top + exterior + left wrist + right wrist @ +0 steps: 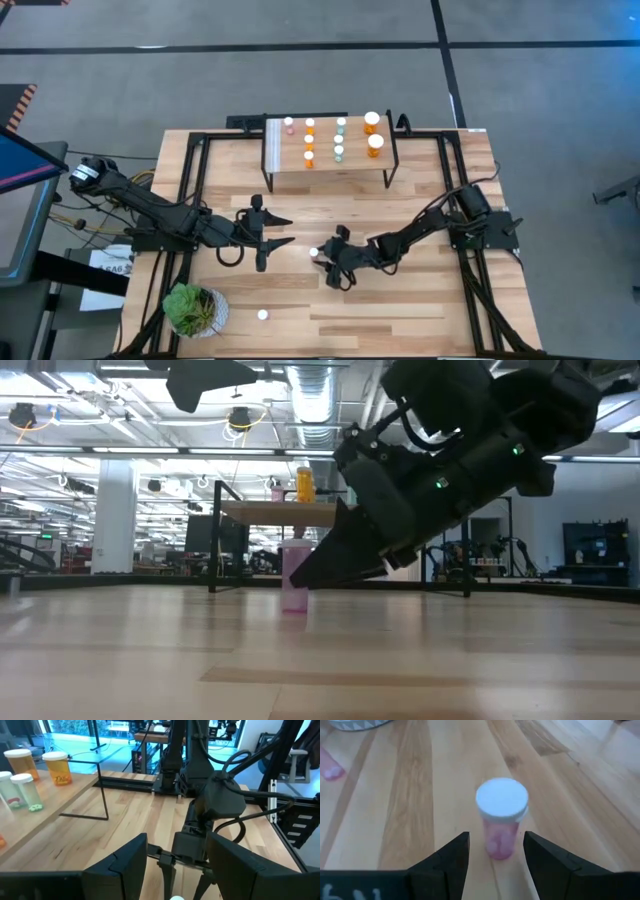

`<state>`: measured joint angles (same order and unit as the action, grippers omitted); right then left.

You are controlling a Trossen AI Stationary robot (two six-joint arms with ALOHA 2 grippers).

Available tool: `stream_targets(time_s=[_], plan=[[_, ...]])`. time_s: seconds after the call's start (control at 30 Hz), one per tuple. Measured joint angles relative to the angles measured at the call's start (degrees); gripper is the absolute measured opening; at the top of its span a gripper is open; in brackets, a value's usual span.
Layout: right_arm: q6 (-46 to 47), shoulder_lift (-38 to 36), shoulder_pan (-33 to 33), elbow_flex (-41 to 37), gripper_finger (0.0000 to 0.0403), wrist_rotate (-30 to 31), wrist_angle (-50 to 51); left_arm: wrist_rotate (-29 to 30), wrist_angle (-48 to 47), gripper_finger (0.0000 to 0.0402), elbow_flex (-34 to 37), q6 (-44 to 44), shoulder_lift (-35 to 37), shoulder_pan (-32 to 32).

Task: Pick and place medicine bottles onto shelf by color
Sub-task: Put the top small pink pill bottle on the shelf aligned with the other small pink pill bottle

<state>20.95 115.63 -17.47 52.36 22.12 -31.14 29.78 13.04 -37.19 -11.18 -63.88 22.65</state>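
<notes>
Pink medicine bottle (501, 822) with white cap, upright on the wooden tabletop (420, 300) near its middle, just ahead of the right gripper (495, 851). Fingers (451, 857) of that gripper parted, standing either side of the bottle's base line but short of it; no grip, nothing held. Seen from table height, same pink bottle (294, 576) upright with the dark gripper nose right beside it.

Second small bottle (263, 315), only its white cap showing from above, toward the near edge, close to the green potted plant (193, 308) at the near left corner.

Left gripper (283, 231) left of centre, pointing at the right arm, fingers (122, 865) spread and empty.

Small shelf (355, 172) of light wood on thin black legs by the far edge: one pink bottle (289, 125) at its left end, then a column of three orange bottles (309, 141), a column of pale green bottles (339, 138), and two wider orange bottles (373, 133) at the right end.
</notes>
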Motion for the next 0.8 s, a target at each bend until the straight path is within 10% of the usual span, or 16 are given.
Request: stream_targets(time_s=[0.8], plan=[[0.11, -0.09, 0.0, 0.0, 0.0081, 0.16, 0.33, -0.52, -0.54, 0.019, 0.0, -0.66, 0.02, 0.0]])
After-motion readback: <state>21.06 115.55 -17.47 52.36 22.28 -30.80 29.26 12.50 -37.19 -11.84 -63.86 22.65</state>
